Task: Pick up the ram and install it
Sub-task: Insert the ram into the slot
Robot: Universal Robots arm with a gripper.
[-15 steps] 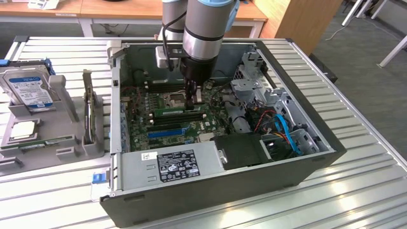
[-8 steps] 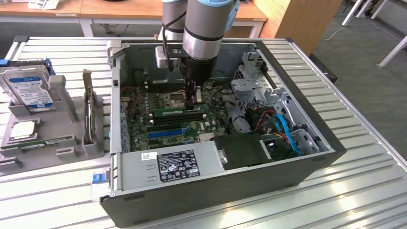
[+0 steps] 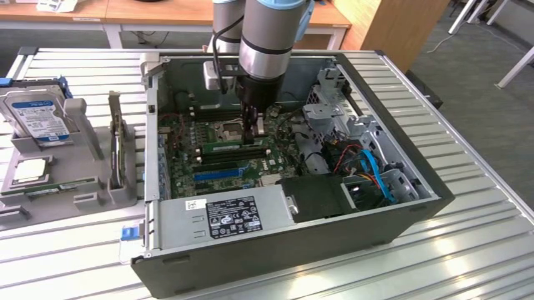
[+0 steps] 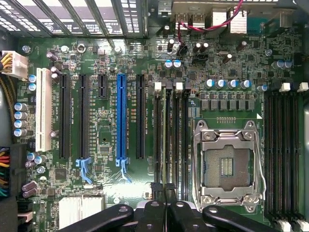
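Observation:
The ram point(image 4: 166, 140) stands on edge in one of the long black slots beside the empty CPU socket point(image 4: 227, 166); from above I see it as a thin olive-green line. In the exterior view the ram point(image 3: 232, 148) shows as a green stick lying across the motherboard inside the open PC case point(image 3: 276, 250). My gripper point(image 3: 255, 132) reaches straight down into the case over the end of the ram towards the exterior view's right. Its dark fingertips point(image 4: 155, 187) sit on either side of that end, shut on the stick. The gripper point(image 4: 163, 189) hides the stick's end.
A blue slot point(image 4: 120, 118) and further black slots lie beside the ram slots. A power supply point(image 3: 229, 215), drive cage point(image 3: 334, 119) and blue cables point(image 3: 379, 178) crowd the case. A grey parts holder point(image 3: 59, 162) with a hard drive point(image 3: 35, 115) stands at the exterior view's left.

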